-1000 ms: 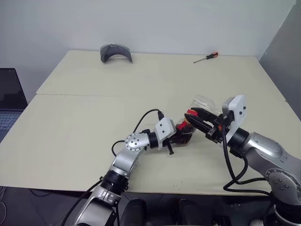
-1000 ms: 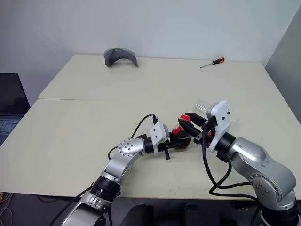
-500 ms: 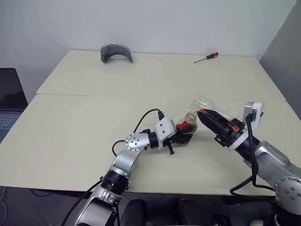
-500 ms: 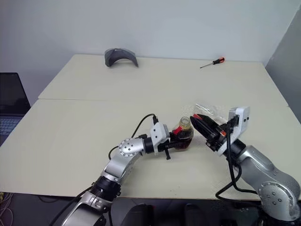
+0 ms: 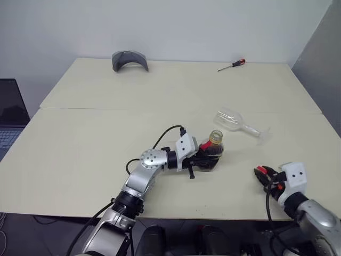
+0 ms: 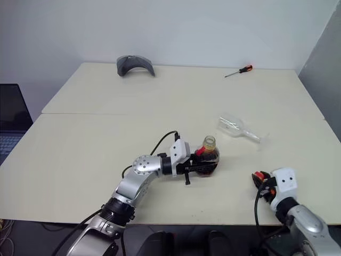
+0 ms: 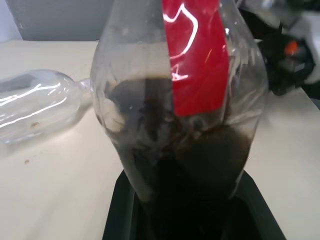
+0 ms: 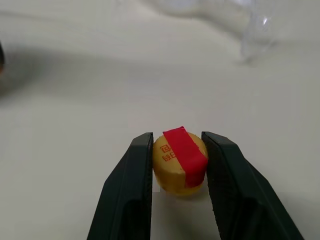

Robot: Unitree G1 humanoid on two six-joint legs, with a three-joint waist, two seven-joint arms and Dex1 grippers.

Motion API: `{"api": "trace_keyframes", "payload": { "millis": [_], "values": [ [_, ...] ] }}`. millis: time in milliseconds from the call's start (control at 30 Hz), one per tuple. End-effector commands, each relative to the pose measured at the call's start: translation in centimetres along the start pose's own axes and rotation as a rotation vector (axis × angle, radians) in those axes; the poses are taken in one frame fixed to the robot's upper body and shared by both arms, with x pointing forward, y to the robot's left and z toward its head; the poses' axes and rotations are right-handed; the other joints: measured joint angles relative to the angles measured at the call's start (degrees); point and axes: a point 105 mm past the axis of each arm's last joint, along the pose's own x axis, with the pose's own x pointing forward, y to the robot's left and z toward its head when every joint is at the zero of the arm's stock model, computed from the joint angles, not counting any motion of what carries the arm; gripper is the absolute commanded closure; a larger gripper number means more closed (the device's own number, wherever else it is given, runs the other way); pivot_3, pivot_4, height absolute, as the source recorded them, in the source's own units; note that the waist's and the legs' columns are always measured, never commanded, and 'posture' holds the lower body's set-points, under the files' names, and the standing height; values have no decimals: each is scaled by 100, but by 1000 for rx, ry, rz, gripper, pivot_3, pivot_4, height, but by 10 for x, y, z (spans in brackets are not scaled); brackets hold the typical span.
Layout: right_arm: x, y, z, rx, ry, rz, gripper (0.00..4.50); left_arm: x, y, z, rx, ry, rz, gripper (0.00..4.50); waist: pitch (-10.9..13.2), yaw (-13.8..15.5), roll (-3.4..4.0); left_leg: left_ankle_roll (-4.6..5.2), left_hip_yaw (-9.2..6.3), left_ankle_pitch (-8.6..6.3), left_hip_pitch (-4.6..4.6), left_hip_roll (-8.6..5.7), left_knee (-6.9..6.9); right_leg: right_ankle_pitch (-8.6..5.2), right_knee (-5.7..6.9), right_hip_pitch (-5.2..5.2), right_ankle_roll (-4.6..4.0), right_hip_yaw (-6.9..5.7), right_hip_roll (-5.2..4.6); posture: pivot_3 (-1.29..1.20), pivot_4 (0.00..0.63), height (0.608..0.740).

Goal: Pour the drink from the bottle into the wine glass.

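1. Plainly, the biggest risk is the wine glass: it lies on its side on the tabletop, beyond and to the right of the bottle. Nothing can be poured into it until it stands upright, and being round it would likely roll if nudged.
2. The left end effector is clenched around the bottle's body, holding it roughly upright with its mouth uncapped. The drink fills the lower part, so any tilt or jolt now would spill it onto the tabletop.
3. The right end effector is grasping the yellow cap with red tape, low over the near right edge of the tabletop, well apart from the glass. It has to let go of the cap before it can right the glass; a cap put down near the edge might roll off.
4. A screwdriver and a grey curved object lie at the far side, well clear. A laptop sits off the left edge. Nothing blocks the way between bottle and glass.
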Motion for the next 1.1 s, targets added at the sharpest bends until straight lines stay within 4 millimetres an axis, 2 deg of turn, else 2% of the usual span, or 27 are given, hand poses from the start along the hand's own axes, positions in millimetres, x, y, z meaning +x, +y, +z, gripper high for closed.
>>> {"api": "trace_keyframes", "payload": {
  "millis": [33, 133, 200, 333, 400, 467, 600, 733, 800, 933, 1100],
  "values": [
    [4, 3, 1, 1, -20, 28, 2962, 2, 4, 18, 62, -62, 7, 3863, 0, 1, 0, 0, 0, 0, 0, 1, 0, 0, 0, 0, 0, 0, 0, 0, 150, 740],
    [3, 0, -19, 40, 45, 33, 2048, -1, 10, 19, 78, -63, 47, 3863, -1, 11, 1, 0, -1, 0, 0, 0, 0, 0, 0, 1, 0, -2, 0, 0, 150, 740],
    [0, -4, -23, 42, 60, 33, 1309, -2, 14, 19, 83, -62, 72, 3863, -2, 11, -2, 0, -1, 0, 1, 1, 1, 0, 0, 4, 0, 0, 0, 0, 150, 740],
    [-8, -9, -13, 35, 37, 56, 6, -8, 21, 17, 78, -58, 122, 3863, -2, 20, -2, 0, -2, 0, 3, -3, 3, 0, -1, 9, 0, -3, -1, 0, 150, 740],
    [-10, -8, 7, -9, -6, 86, 0, -15, 29, 17, 70, -62, 173, 3863, -2, 22, -1, 0, -2, 0, 2, -4, 3, 0, -2, 9, 0, -3, -2, 0, 150, 740],
    [-12, 1, 36, -61, -64, 163, 0, -27, 42, 19, 43, -76, 258, 3863, 1, 22, 2, 0, 0, 0, 1, -6, 3, 0, -1, 7, 0, -2, -3, 0, 150, 740],
    [-8, 35, 80, -133, -141, 340, 0, -54, 68, 18, 67, -66, 419, 3863, 5, -72, 10, 0, -6, 0, 7, 6, 1, 1, 5, 4, 0, 2, 5, 0, 150, 740],
    [11, 82, 117, -211, -237, 507, 0, -96, 107, 15, 75, -59, 694, 3863, 7, -102, 6, 0, -17, 0, 6, 8, -2, 0, 6, 2, -1, -6, 17, 0, 150, 740],
    [24, 97, 127, -221, -257, 535, 0, -113, 119, 13, 64, -61, 798, 3863, 13, -110, -5, 0, -17, 0, 6, 11, -2, 0, 5, 1, -1, -6, 17, 0, 150, 740],
    [56, 139, 139, -315, -235, 654, 0, -168, 144, 2, 71, -36, 1049, 3863, 21, -104, -19, -1, -3, 0, -3, 5, 4, 2, 4, -4, 1, -1, 0, 0, 150, 740],
    [74, 162, 152, -394, -235, 715, 0, -199, 153, -7, 52, -13, 1148, 3863, 30, -40, -35, -1, -3, 0, -14, -6, 8, 15, 1, -5, -8, -12, -23, 0, 150, 740]
  ]
}}
